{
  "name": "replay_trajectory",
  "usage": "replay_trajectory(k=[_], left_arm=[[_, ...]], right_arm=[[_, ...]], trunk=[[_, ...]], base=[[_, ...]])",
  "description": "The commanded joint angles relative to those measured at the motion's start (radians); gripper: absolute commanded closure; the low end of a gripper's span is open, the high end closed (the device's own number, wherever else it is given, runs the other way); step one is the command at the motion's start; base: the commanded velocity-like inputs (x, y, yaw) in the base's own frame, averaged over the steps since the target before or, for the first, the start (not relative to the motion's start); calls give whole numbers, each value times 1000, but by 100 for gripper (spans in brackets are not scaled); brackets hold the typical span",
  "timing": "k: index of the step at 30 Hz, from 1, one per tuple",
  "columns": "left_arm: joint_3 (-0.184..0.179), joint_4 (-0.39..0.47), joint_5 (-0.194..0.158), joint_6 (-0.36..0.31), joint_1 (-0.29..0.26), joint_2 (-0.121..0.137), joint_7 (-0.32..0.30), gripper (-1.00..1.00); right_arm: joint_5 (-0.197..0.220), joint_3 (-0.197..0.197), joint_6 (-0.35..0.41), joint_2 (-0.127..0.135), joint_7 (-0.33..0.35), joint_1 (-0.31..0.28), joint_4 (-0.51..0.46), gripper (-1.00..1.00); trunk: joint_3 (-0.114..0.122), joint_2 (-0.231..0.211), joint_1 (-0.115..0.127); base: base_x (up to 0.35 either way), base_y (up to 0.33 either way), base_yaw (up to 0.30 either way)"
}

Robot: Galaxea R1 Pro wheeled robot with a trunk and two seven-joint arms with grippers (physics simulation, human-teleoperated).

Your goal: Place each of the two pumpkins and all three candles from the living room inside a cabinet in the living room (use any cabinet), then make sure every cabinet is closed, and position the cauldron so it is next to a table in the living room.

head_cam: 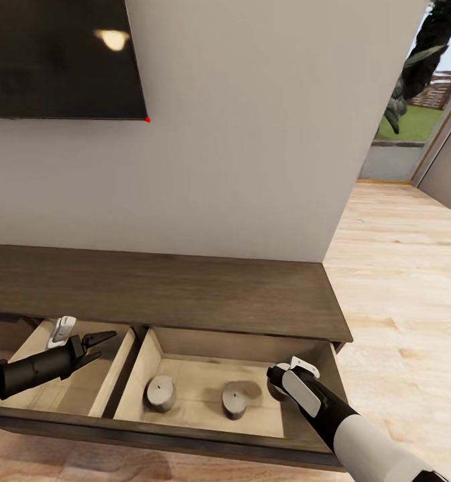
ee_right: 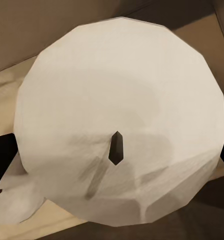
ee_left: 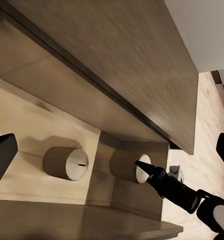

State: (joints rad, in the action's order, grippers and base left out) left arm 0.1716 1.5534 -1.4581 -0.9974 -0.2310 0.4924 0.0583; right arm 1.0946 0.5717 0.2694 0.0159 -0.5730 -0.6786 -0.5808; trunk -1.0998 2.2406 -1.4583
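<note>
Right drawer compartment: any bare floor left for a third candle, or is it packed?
Bare floor shows between the left candle and the middle candle, and behind both up to the back wall of the cabinet. The right end is crowded: the right hand is there with a candle close before it. The left compartment holds the left hand.

We cannot see the right pincer's point(head_cam: 277, 383) tips in the head view; its own wrist covers them inside the cabinet point(head_cam: 185, 294). The right wrist view shows its fingers wide open, one on each side of the candle. The cabinet's left end is cut off.
</note>
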Motion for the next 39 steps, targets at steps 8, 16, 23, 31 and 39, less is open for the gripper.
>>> replay_trajectory(k=[8,16,23,31,39], left_arm=[[2,1,-8,-4,-1,0,6,-100],[2,1,-8,-4,-1,0,6,-100],[2,1,-8,-4,-1,0,5,-100],[2,2,-73,-6,4,2,-4,-100],[6,2,-104,-6,25,3,-19,-100]], right_arm=[[5,5,4,1,-7,-1,-1,100],[5,5,4,1,-7,-1,-1,100],[5,5,4,1,-7,-1,-1,100],[5,5,4,1,-7,-1,-1,100],[4,5,4,0,-7,-1,-1,100]], trunk=[[-23,49,-27],[-48,105,-57],[-70,154,-84],[-85,189,-103],[-85,189,-103]], base=[[0,0,0],[0,0,0],[0,0,0],[0,0,0],[0,0,0]])
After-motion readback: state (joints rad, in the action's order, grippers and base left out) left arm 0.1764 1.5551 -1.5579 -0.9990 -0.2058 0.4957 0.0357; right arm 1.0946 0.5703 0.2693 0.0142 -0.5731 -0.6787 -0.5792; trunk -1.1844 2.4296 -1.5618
